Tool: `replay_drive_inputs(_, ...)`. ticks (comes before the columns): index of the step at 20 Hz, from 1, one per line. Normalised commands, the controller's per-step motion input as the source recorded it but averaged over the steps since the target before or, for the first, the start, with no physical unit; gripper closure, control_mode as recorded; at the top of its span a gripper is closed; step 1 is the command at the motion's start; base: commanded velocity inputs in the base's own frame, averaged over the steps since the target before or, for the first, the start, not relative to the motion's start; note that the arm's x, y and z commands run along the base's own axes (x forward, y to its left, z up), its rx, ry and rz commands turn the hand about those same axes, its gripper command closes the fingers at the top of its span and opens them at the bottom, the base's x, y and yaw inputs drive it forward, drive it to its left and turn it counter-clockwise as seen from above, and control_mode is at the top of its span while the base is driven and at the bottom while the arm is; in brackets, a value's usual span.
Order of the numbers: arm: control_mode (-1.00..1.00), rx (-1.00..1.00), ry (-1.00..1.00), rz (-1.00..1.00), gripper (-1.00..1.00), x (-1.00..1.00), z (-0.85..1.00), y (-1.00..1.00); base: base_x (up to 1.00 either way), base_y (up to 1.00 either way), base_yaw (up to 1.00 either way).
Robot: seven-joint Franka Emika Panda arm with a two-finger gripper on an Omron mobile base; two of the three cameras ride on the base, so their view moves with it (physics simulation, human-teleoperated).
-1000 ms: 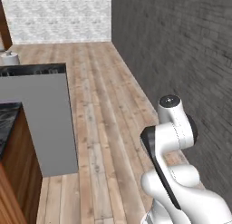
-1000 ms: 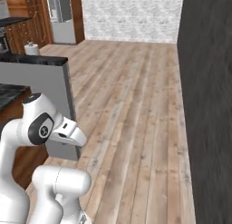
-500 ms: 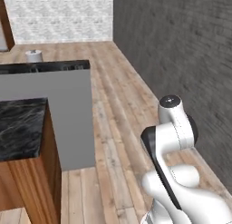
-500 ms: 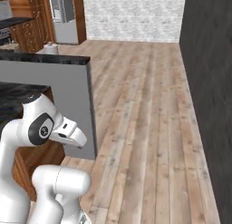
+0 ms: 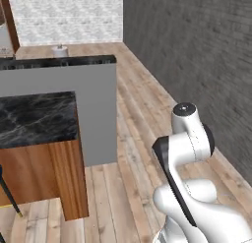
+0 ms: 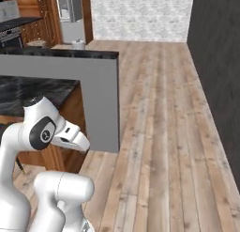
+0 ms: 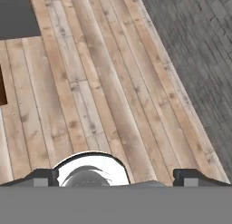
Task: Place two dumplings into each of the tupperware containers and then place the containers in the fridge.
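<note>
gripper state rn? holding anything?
Gripper: open, jaws spread wide, nothing between them; it points down at bare wooden floor.

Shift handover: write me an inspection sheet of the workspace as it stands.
Surface: black marble counter on a wooden base, beside a grey island wall.
Job's things: fridge stands far back in the right base view; dumplings and containers, nothing seen.
Clutter: small pale pot-like thing beyond the island, too small to identify.
Grippers: gripper open, empty, looking down at the plank floor.
Cables: nothing seen.
Surroundings: dark brick wall, pale brick back wall.
</note>
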Motion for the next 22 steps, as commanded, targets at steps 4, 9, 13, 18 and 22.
replay_drive_inputs(4, 1.00, 0.00, 0.00, 0.00, -1.00, 0.00, 0.00, 0.00, -0.68, 0.84, -0.06)
replay_drive_inputs(9, 1.00, 0.00, 0.00, 0.00, -1.00, 0.00, 0.00, 0.00, -0.44, 0.94, -0.07)
replay_drive_inputs(13, 1.00, 0.00, 0.00, 0.00, -1.00, 0.00, 0.00, 0.00, -0.08, 1.00, -0.12)
replay_drive_inputs(18, 1.00, 0.00, 0.00, 0.00, -1.00, 0.00, 0.00, 0.00, -0.10, 0.99, -0.12)
replay_drive_inputs(22, 1.00, 0.00, 0.00, 0.00, -1.00, 0.00, 0.00, 0.00, 0.00, 1.00, -0.11)
